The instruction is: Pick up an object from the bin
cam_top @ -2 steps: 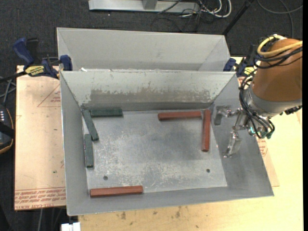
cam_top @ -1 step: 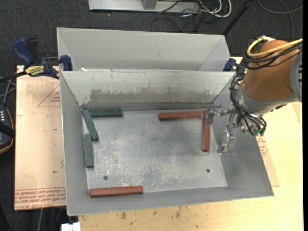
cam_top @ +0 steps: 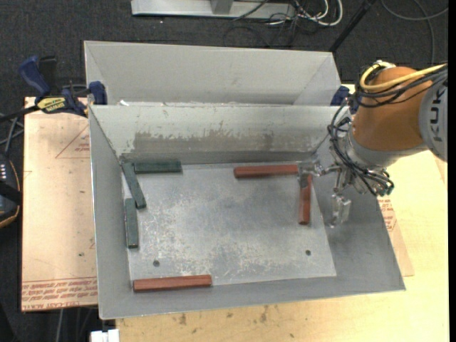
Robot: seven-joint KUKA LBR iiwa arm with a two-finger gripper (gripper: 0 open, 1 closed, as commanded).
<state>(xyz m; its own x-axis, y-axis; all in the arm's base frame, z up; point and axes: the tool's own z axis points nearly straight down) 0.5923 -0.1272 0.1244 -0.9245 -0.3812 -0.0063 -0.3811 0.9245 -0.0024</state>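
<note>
Bin (cam_top: pixel 214 130) holds three red-brown bars (cam_top: pixel 172 283) and three dark green bars (cam_top: pixel 157 167); gripper (cam_top: pixel 340 211), grip state unreadable, hangs just right of the lengthwise red-brown bar (cam_top: pixel 305 204).

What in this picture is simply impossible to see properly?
Camera view, gripper: whether it touches the bin's sloped right wall; the downward angle hides its height.
Camera view, upright red-brown bar: whether its top end touches the level red-brown bar; too small.
Camera view, arm beyond its orange cover: cut off by the right edge.
</note>
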